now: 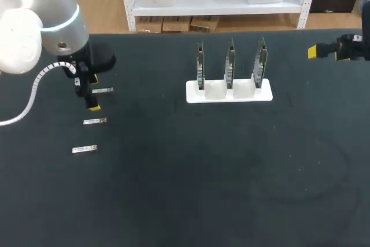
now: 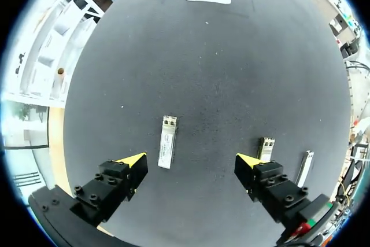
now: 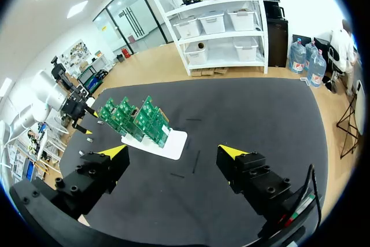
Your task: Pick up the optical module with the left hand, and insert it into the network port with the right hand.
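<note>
Left gripper (image 2: pixel 191 165): fingers wide apart, holding nothing. It is positioned over the far-left part of the black table (image 1: pixel 191 189), above the farthest optical module (image 2: pixel 167 142). This module lies flat on the table between the open fingers, touched by neither.

Two more modules lie in a row on the near side. The middle module (image 1: pixel 95 121) is just beyond the near finger, and the nearest module (image 1: pixel 84 150) lies past it.

Right gripper (image 3: pixel 173 153): fingers wide apart, empty, over the far-right part of the table.

White holder (image 1: pixel 229 92): far centre, carrying three upright green circuit boards (image 1: pixel 230 65).
</note>
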`<move>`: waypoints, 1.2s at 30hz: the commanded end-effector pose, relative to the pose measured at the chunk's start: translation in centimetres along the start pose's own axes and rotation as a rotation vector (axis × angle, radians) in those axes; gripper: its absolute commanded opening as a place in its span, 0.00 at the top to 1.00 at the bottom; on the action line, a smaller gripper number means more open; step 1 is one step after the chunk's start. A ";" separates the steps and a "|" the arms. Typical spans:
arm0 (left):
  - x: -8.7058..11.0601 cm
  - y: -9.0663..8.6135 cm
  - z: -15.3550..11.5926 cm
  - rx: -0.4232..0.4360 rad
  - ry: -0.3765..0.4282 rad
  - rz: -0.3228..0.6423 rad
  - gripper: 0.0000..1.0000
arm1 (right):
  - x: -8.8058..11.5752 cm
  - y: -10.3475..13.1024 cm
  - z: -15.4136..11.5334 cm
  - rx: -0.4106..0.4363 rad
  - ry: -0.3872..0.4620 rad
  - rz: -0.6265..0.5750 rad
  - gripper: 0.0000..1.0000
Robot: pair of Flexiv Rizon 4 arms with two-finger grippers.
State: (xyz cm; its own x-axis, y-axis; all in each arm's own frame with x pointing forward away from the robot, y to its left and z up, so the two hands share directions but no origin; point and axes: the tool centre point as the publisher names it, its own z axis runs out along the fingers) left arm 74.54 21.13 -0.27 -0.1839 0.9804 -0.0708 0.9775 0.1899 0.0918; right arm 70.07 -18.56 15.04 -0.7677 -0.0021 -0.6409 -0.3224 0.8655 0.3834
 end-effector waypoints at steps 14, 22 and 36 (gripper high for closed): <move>-0.6 1.3 0.4 0.032 0.027 -0.020 0.00 | 0.0 0.1 0.0 0.004 -0.001 0.001 0.00; -0.5 1.9 0.8 0.048 0.051 -0.019 0.00 | 0.0 0.1 0.0 0.004 -0.001 0.001 0.00; -0.8 2.7 0.7 0.055 0.050 -0.027 0.00 | 0.0 0.1 0.0 0.004 -0.001 0.001 0.00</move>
State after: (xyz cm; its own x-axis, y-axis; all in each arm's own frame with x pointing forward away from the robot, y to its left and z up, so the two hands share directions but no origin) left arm 77.03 20.83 -0.58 -0.2149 0.9762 -0.0273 0.9755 0.2160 0.0430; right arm 70.07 -18.55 15.04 -0.7676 -0.0021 -0.6409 -0.3225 0.8655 0.3834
